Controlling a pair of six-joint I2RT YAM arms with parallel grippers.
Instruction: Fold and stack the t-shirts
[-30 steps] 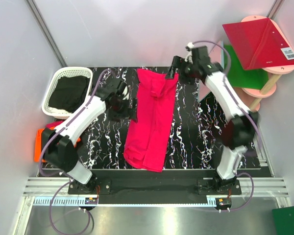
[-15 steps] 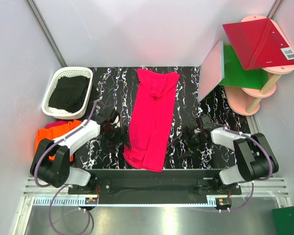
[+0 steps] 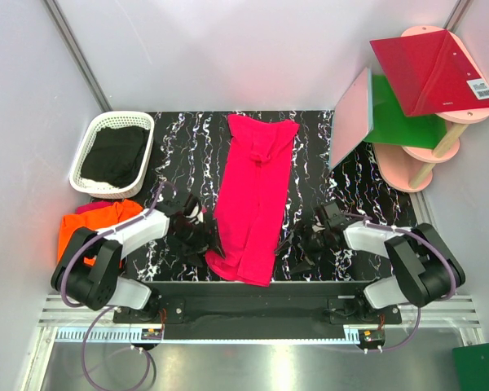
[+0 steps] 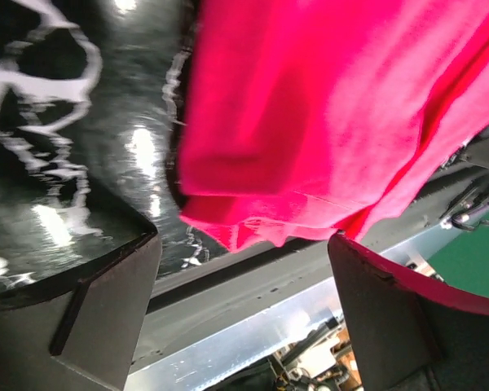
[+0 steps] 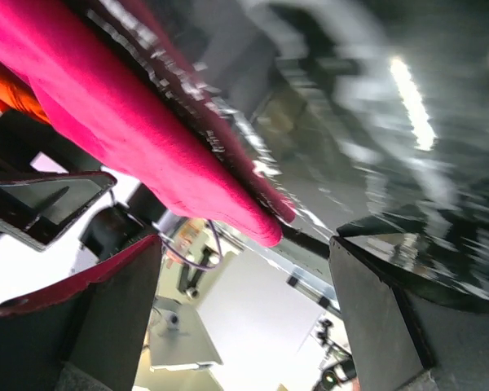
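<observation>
1. Black marbled table [image 3: 179,134]: fills the middle of the top view.
2. Pink t-shirt [image 3: 253,204]: lies flat as a long strip down the centre of the frame; its lower hem reaches the table's bottom edge.
3. White basket [image 3: 122,116]: upper left; holds dark cloth.
4. Orange t-shirt [image 3: 94,224]: crumpled at the left edge, just below the basket.
5. Left gripper [image 3: 202,236]: just beside the pink hem's left corner; fingers spread apart, holding nothing.
6. Right gripper [image 3: 297,251]: lower right of the hem, near it; fingers likewise spread, empty.
</observation>
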